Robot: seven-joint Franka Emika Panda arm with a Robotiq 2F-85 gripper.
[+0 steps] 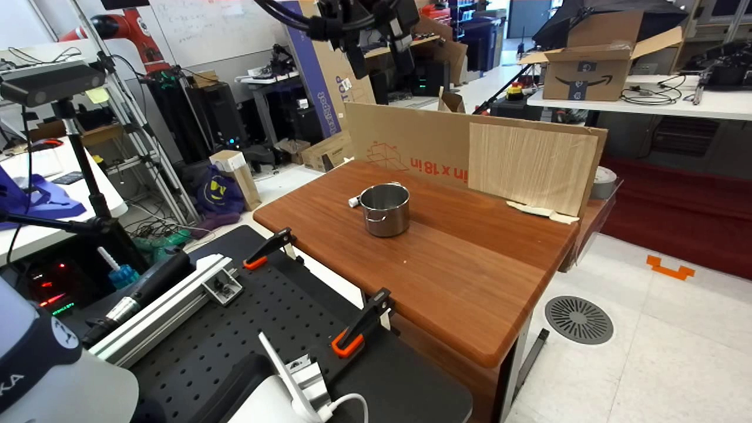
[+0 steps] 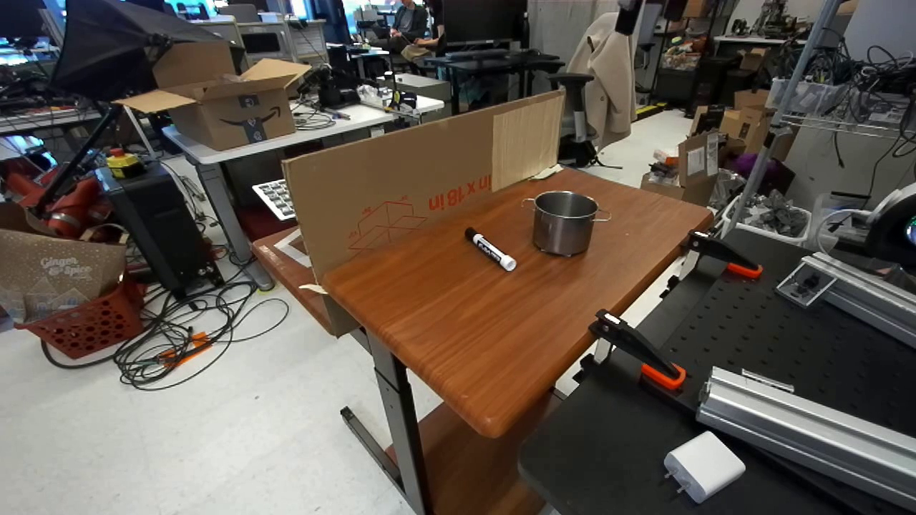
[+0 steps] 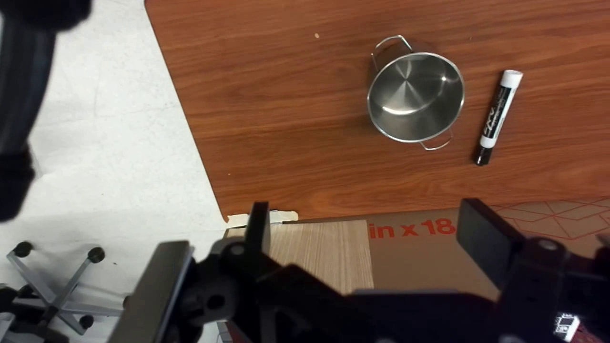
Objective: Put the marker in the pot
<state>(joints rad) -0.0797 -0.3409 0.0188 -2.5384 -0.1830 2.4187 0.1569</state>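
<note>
My gripper (image 3: 366,214) hangs in the air, well apart from anything on the table (image 3: 286,119), its two fingers spread wide with nothing between them, so I carry no load. The marker (image 3: 498,112) lies on its side on the wood, within my wrist view, its black end toward the cardboard panel (image 2: 401,172) that stands along the table's edge. Near it, not touching, the pot (image 2: 563,232) stands upright with its mouth up, and I can see right down to a bare metal bottom: no marker in there. In an exterior view the pot hides all but the marker's white end (image 1: 353,201). I judge the task to be at its very start, with no part of it done. All of it is left: come down over the marker, grip it, lift it above the pot's rim, and let it go inside.
</note>
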